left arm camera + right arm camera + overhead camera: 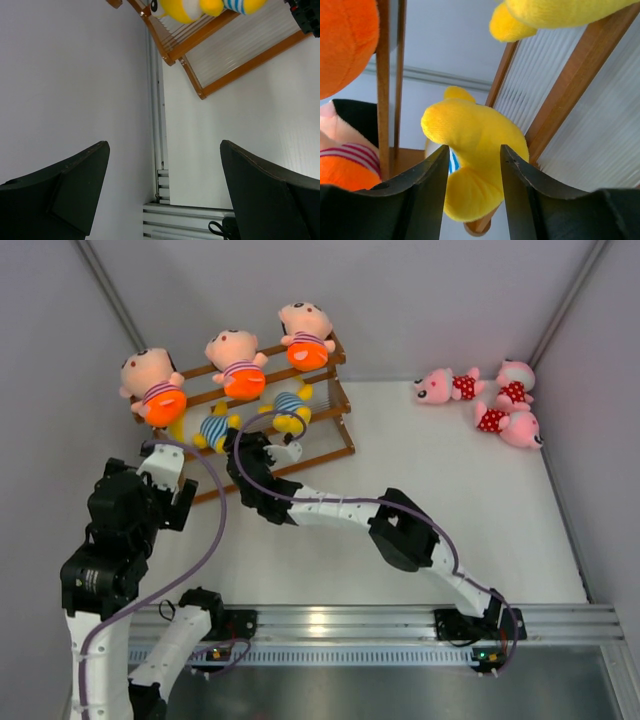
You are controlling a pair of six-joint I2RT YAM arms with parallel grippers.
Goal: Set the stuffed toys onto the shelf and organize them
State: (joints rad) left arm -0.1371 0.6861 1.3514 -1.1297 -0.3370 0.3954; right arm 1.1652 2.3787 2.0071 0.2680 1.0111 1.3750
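Five toys on the shelf, three pink ones left

We see the shelf [325, 459] at 11 o'clock: three peach toys [237, 362] on its top tier, two yellow toys [215, 428] below. The right pincer [475, 149] flanks one yellow limb; whether it clamps, we cannot tell. The left pincer [163, 150] is released, empty. Three pink toys [445, 387] lie on the table [400, 490] at 2 o'clock; we judge two thirds done.
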